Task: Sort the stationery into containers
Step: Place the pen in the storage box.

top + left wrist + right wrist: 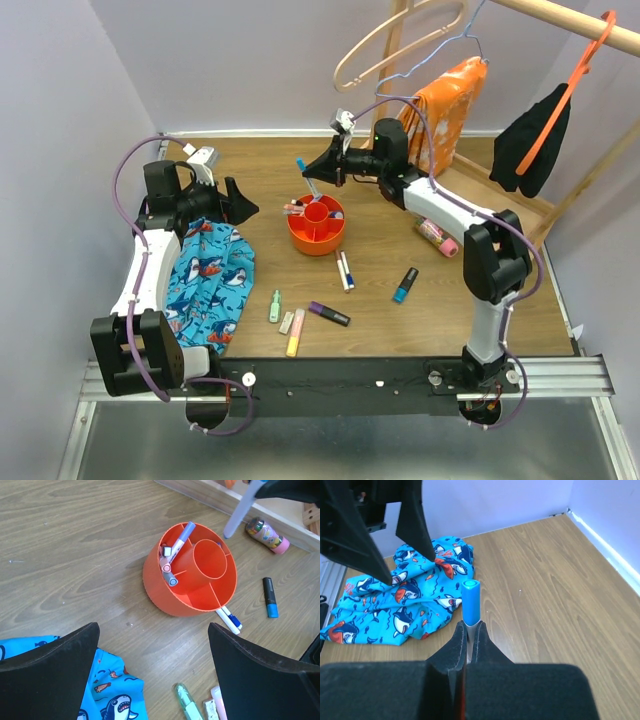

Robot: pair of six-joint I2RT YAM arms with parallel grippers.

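The bowl (316, 228) stands upright in the middle of the table (480, 300). It has a central cup (210, 557) with divided compartments around it. In the left wrist view, several markers (171, 560) stand in the left compartment and lean over the rim.

Above the far side of the bowl, the right gripper (318, 172) pinches a pen (304, 176). Its fingers are pressed together on the barrel, and the blue cap points away from the wrist. The pen is tilted and hangs in the air, apart from the bowl.

On the near side, two pens (344, 270) lie side by side with one end just beside the bowl's foot. To the right of them lies a blue marker (405, 285). Nearer the front edge lie a purple marker (329, 314) and green, pink and yellow highlighters (287, 322) close together. A pink patterned tube (437, 237) lies to the right of the bowl.

The left gripper (238, 200) hangs to the left of the bowl, spread wide and holding nothing. The cloth (210, 280) lies crumpled under the left arm.
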